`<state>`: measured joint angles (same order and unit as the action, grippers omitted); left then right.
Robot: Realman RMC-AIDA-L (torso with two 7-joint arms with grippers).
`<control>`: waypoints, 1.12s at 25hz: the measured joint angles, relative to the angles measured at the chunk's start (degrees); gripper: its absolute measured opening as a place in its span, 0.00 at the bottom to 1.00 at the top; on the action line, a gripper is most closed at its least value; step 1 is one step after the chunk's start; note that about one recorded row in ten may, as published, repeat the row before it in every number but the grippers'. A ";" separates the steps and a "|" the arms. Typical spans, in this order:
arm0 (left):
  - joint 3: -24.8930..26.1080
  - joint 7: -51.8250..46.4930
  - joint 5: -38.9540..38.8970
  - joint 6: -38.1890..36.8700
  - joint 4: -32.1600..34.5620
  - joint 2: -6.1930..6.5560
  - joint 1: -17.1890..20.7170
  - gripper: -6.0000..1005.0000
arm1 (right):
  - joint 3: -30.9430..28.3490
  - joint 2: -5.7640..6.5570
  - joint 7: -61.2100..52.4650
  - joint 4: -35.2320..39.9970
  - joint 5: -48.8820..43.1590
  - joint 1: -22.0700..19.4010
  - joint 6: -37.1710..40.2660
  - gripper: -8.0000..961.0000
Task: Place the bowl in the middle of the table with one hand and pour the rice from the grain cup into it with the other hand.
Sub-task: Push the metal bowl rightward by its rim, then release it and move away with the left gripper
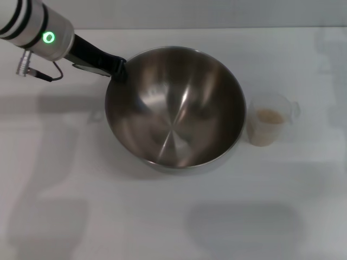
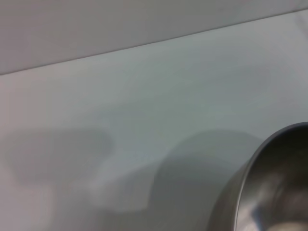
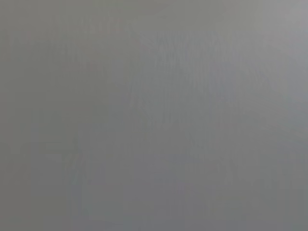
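The steel bowl (image 1: 173, 108) sits a little left of the middle of the white table (image 1: 108, 216), empty and shiny inside. My left gripper (image 1: 117, 68) reaches in from the far left and is shut on the bowl's far-left rim. Part of the bowl's rim and wall shows in the left wrist view (image 2: 269, 183). The clear grain cup (image 1: 267, 135) stands upright just right of the bowl, close to its rim, with rice (image 1: 269, 116) in it. My right gripper is out of view; the right wrist view shows only a plain grey surface.
The table's far edge (image 1: 217, 28) runs along the top of the head view. White tabletop lies in front of the bowl and cup.
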<state>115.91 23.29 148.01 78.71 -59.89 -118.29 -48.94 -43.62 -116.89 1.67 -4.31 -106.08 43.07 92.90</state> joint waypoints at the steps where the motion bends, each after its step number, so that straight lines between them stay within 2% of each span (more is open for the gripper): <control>1: 0.00 0.00 0.00 0.00 0.00 0.00 0.00 0.05 | 0.00 0.00 0.00 0.00 0.00 0.00 0.00 0.53; 8: -1.80 0.00 0.62 -4.04 4.59 0.14 -1.08 0.05 | 0.11 0.08 0.00 -0.07 0.00 -0.06 0.00 0.53; 25: -2.63 -0.12 1.13 -7.28 6.34 0.34 -0.59 0.06 | 0.20 -0.11 0.00 -0.26 0.00 -0.18 0.41 0.53; 28: -2.58 -0.33 1.13 -7.60 6.02 0.35 -0.53 0.17 | 0.20 -0.16 0.00 -0.26 0.00 -0.18 0.50 0.53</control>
<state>113.34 22.96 149.14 71.10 -53.87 -117.94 -49.48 -43.42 -117.04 1.67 -4.57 -106.08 42.89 93.40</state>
